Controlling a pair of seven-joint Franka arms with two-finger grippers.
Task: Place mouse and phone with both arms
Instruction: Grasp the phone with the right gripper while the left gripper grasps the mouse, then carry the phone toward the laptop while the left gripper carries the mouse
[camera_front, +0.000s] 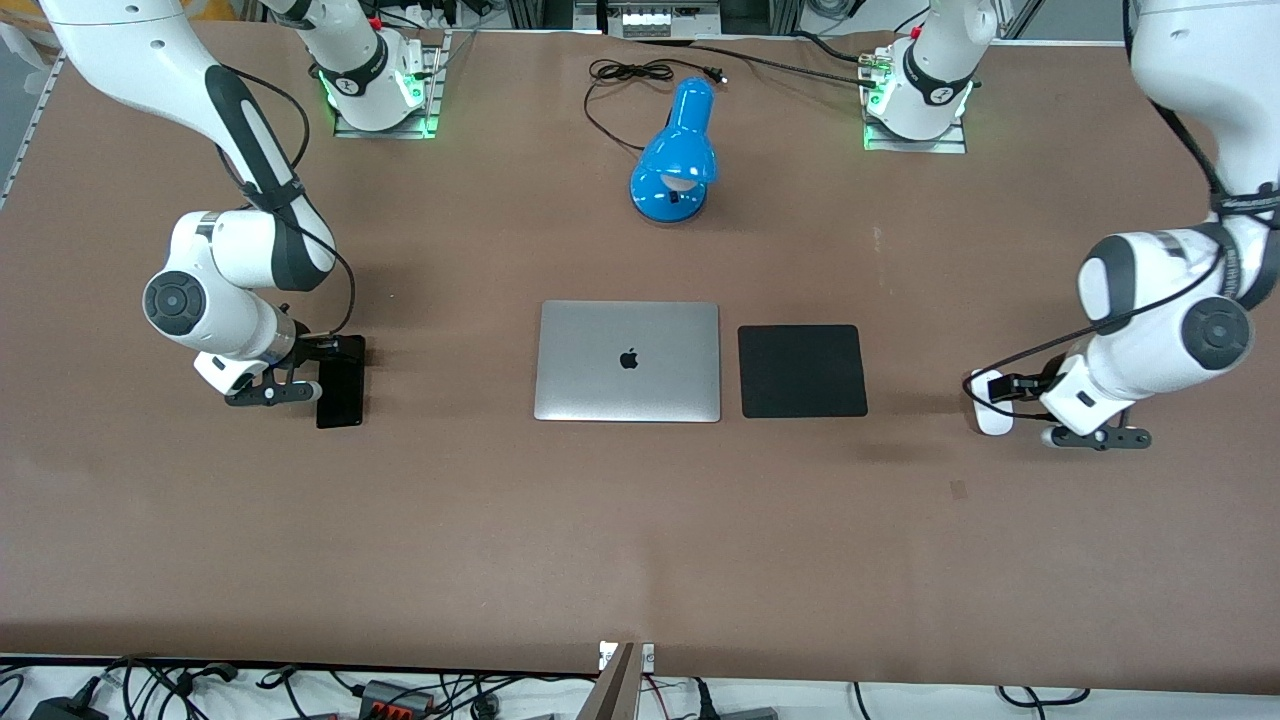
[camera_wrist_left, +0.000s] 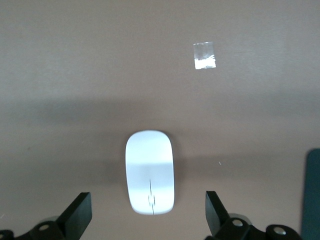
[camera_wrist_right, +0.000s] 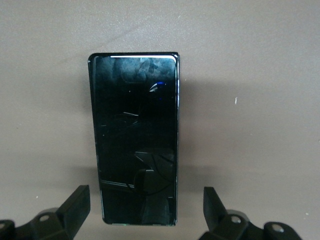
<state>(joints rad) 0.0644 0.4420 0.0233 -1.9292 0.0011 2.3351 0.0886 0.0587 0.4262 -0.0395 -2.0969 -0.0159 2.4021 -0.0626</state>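
Note:
The white oval mouse (camera_front: 990, 415) lies on the brown table toward the left arm's end. My left gripper (camera_front: 1005, 385) is well above it and open. In the left wrist view its fingertips stand wide on either side of the mouse (camera_wrist_left: 149, 172), apart from it, with the left gripper (camera_wrist_left: 148, 210) empty. The black phone (camera_front: 340, 398) lies flat toward the right arm's end. My right gripper (camera_front: 338, 350) is low over it and open. In the right wrist view the phone (camera_wrist_right: 135, 135) lies between the spread fingers of the right gripper (camera_wrist_right: 146, 205), untouched.
A closed silver laptop (camera_front: 627, 361) lies mid-table with a black square pad (camera_front: 802, 370) beside it, toward the mouse. A blue desk lamp (camera_front: 677, 150) with a black cord (camera_front: 640, 75) lies farther from the front camera. A bit of tape (camera_wrist_left: 204, 55) is stuck near the mouse.

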